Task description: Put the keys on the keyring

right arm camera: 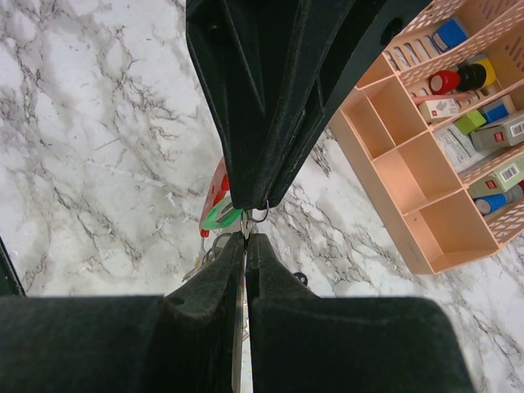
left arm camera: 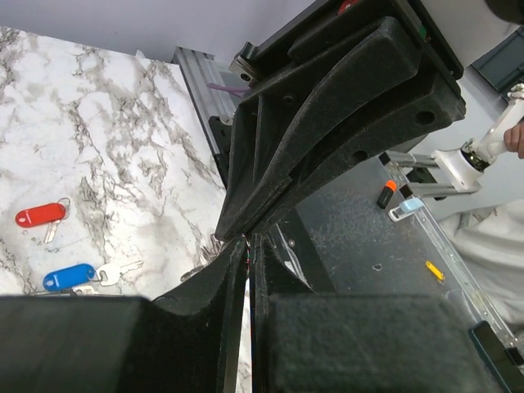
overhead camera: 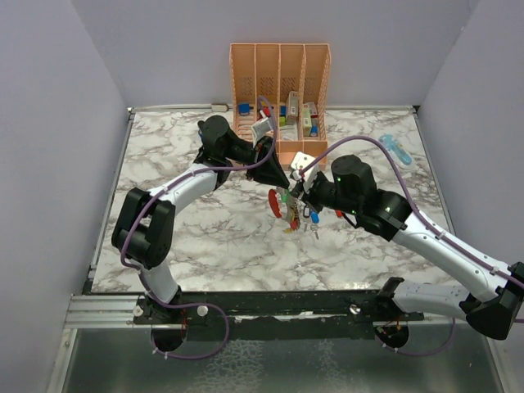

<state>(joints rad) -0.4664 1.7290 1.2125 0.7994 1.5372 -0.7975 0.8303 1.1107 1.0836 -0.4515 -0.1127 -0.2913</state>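
One red keyring [overhead camera: 274,201] is out over the middle of the table, right under the spot where your two grippers meet. It's lifted off the marble. From the top camera its curved loop runs roughly far-to-near and bows toward your left side. In the right wrist view it's a red arc running up and down the frame. There's a green key head [right arm camera: 221,218] at its lower end and a small silver split ring [right arm camera: 259,214] just beside that.

The rest of the keys [overhead camera: 301,218] are bunched just nearer, toward your right arm. The left wrist camera catches a red-headed key [left arm camera: 39,215] and a blue-headed key [left arm camera: 70,277] lying flat. Both have their long axis left-right in that frame with the ring ends pointing right. A bare silver key [left arm camera: 119,272] sits beside the blue one.

Your left gripper [left arm camera: 248,246] has its fingers almost together, just a sliver between them with a hint of red in it. I can't tell whether it's actually pinching anything. Your right gripper [right arm camera: 245,239] is pressed together with a thin silvery strip in the seam, and I can't tell what that strip is. The two sets of tips are nose to nose.

Further out you've got the marble table [overhead camera: 205,246] and a peach slotted organizer [overhead camera: 280,61] at the far edge. A light-blue pen-like tool [overhead camera: 397,150] lies off to your right, well apart.
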